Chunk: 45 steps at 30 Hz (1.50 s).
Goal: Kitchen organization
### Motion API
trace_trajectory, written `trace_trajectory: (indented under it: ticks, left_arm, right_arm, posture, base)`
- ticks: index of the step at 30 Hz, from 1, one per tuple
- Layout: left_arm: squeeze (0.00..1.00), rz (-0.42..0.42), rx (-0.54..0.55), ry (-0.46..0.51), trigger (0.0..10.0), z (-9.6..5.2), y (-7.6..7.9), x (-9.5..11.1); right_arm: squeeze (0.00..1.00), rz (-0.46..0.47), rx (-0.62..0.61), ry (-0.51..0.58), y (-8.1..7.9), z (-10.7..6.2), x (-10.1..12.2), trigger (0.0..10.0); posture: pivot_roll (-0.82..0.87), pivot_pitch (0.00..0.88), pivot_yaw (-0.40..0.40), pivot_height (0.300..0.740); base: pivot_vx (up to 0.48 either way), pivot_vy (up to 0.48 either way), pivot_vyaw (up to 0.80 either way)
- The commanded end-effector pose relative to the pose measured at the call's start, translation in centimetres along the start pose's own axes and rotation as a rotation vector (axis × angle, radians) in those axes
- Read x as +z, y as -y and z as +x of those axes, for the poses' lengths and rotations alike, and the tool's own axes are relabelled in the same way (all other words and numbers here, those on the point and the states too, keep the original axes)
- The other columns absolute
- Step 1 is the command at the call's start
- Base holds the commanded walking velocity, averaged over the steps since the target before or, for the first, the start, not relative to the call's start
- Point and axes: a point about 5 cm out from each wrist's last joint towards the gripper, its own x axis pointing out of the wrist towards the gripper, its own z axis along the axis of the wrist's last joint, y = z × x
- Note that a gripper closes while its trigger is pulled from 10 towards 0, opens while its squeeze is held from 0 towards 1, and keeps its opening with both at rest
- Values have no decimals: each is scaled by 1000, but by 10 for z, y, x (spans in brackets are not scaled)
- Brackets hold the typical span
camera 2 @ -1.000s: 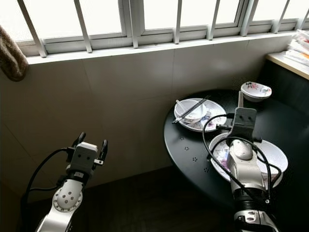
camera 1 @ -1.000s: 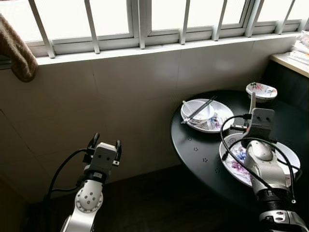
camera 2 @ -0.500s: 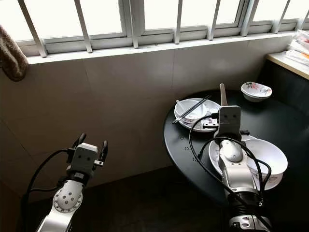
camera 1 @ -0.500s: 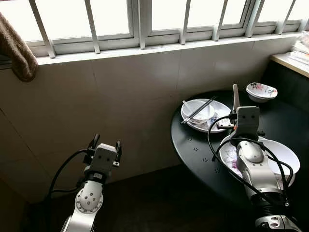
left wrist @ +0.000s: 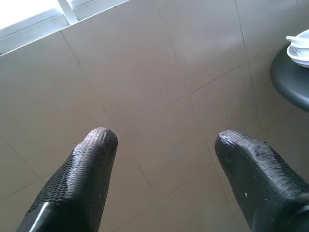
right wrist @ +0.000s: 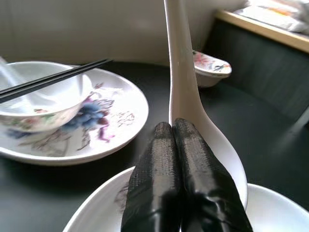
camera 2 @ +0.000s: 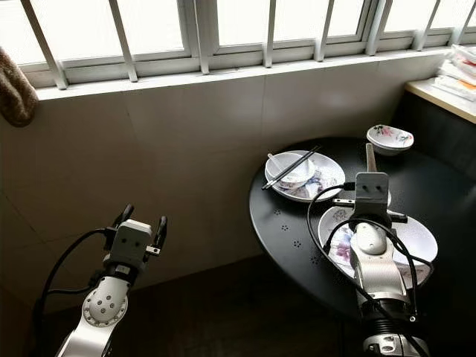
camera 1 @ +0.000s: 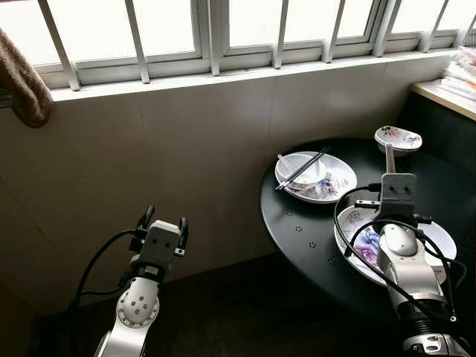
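Since half a second ago the right gripper (right wrist: 175,126) has swung back toward the robot's right and now hangs over the near plate (camera 1: 440,236), its fingers pressed together on one white spoon (right wrist: 182,72) whose handle points up and away toward the window. On the round black table (camera 1: 297,223) sit two flowered plates, the far plate (camera 1: 336,186) carrying one bowl (camera 1: 303,169) with one pair of chopsticks (camera 1: 305,167) laid across it, and one small dish (camera 1: 398,138) stands beyond. Left gripper (left wrist: 164,140) hangs spread, empty, facing the tiled wall (left wrist: 145,72).
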Motion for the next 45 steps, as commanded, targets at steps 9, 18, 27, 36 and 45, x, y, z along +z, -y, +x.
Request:
trace_trajectory:
  ticks: [9,18,27,36,45]
  left_arm:
    - [0,0,-15,-1,10000,0,3,-1]
    - [0,2,-15,-6,10000,0,2,-3]
    - [0,1,-21,-8,10000,-1,3,-3]
    - [0,4,-23,-9,10000,-1,3,-4]
    - [0,7,-22,-11,10000,-2,2,-5]
  right_arm:
    - [0,36,123,-128,-27,-12,-21,10000]
    - [0,-2,134,-71,-26,-11,-12,10000]
    - [0,-25,94,-188,-22,-14,-30,10000]
    - [0,-41,96,-382,-26,-24,-60,10000]
    - [110,-66,53,-434,-18,-24,-68,10000]
  posture:
    - [-53,0,3,740]
    - [-56,0,3,740]
    - [-53,0,3,740]
    - [-53,0,3,740]
    - [-51,0,2,740]
  base:
    - [0,0,0]
    - [0,0,0]
    - [0,0,0]
    - [0,0,0]
    - [0,0,0]
